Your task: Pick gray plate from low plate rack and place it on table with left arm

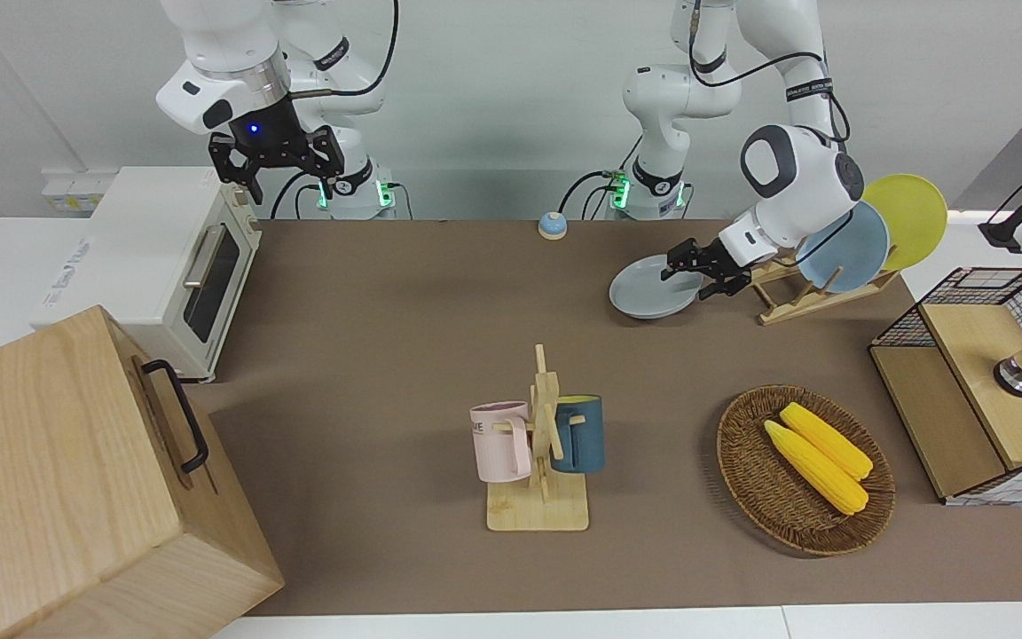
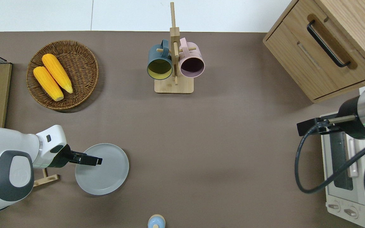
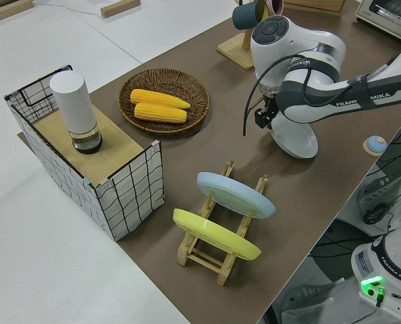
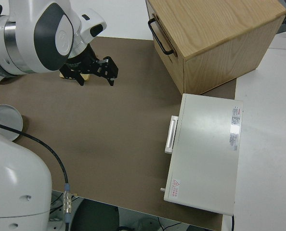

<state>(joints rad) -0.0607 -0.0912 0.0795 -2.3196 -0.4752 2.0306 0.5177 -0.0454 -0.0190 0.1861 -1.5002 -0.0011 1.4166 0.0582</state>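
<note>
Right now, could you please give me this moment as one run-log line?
left gripper: open over gray plate | gray plate: tilted, not yet flat on table, off low plate rack | right arm: parked

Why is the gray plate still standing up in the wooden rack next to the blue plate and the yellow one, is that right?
Not quite. The gray plate is out of the low plate rack: it is still tilted beside the rack, with the left hand open over its rim. The front view shows this. The blue plate and yellow plate do stand in the rack.
</note>
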